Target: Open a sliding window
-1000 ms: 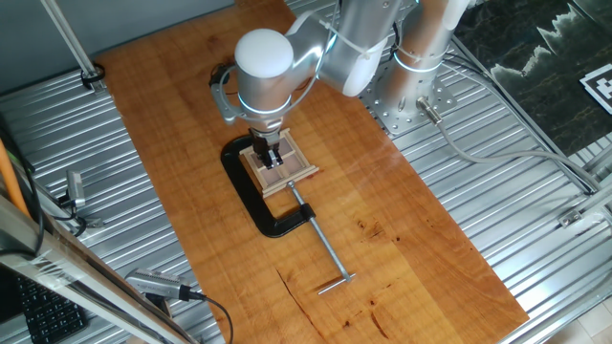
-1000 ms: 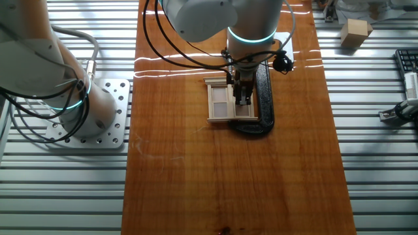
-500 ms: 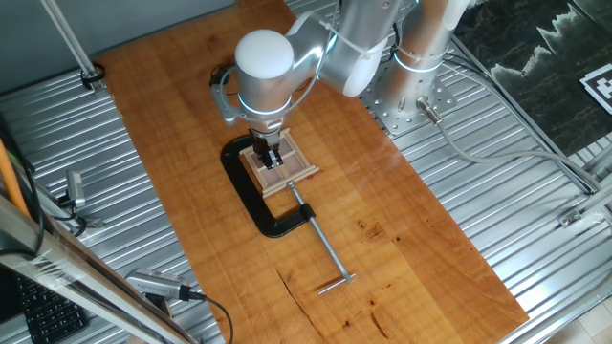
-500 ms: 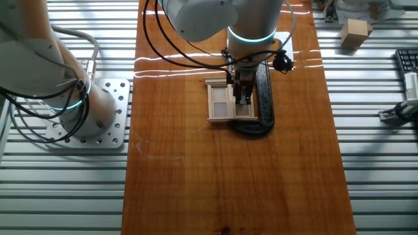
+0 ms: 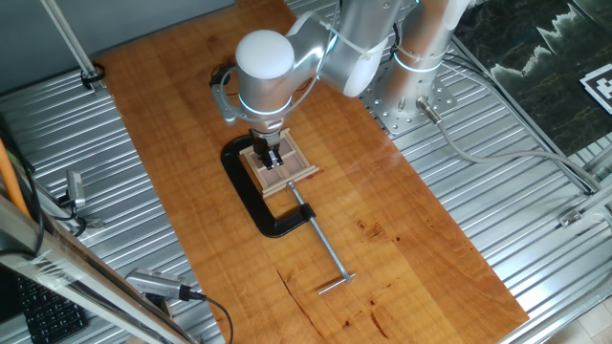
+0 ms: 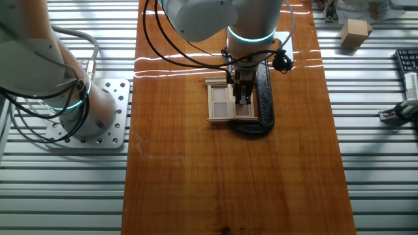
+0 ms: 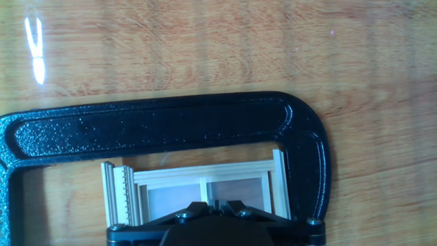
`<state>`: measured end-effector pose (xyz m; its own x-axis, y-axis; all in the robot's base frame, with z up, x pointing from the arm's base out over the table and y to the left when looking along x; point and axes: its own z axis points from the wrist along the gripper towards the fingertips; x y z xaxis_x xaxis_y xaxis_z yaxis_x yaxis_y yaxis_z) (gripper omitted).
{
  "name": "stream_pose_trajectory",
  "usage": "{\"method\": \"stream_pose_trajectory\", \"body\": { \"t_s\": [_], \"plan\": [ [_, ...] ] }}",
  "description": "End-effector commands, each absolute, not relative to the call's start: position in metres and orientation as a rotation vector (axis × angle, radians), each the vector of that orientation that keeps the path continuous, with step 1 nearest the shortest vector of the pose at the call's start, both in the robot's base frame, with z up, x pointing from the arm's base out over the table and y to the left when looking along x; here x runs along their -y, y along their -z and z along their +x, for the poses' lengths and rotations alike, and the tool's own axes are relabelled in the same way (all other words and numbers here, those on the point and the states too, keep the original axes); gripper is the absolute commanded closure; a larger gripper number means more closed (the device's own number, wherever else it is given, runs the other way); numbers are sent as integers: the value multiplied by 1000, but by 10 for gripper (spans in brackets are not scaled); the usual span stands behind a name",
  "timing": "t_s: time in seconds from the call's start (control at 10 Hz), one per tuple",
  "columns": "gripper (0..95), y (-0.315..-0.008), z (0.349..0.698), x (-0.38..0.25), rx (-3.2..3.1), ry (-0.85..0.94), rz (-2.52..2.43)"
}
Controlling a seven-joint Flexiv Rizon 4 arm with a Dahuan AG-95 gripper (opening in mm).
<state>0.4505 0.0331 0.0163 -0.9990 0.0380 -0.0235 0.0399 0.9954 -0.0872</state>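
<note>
The sliding window (image 5: 293, 173) is a small square with a light wood frame, lying flat on the wooden table inside a black C-clamp (image 5: 251, 204). My gripper (image 5: 274, 159) points straight down with its tips on the window's panes. In the other fixed view the gripper (image 6: 243, 101) is over the right half of the window (image 6: 221, 103). In the hand view the window (image 7: 235, 186) shows just ahead of the gripper (image 7: 220, 204), whose jaws stand close together with nothing visibly held between them. The hand hides the nearer part of the window.
The clamp's long metal screw (image 5: 323, 247) with its T-handle runs toward the table's front. The clamp body (image 7: 171, 123) (image 6: 264, 98) arches around the window. The arm's base plate (image 6: 98, 114) sits on ribbed metal beside the board. A small cardboard box (image 6: 356, 31) stands far right.
</note>
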Motion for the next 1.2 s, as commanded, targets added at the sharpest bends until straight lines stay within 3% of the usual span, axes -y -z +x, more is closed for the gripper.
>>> {"method": "stream_pose_trajectory", "body": {
  "t_s": [0.1,1.2],
  "plan": [
    [950,-15,451,-34,-3116,135,59],
    [950,-14,451,-37,-3115,138,59]
  ]
}}
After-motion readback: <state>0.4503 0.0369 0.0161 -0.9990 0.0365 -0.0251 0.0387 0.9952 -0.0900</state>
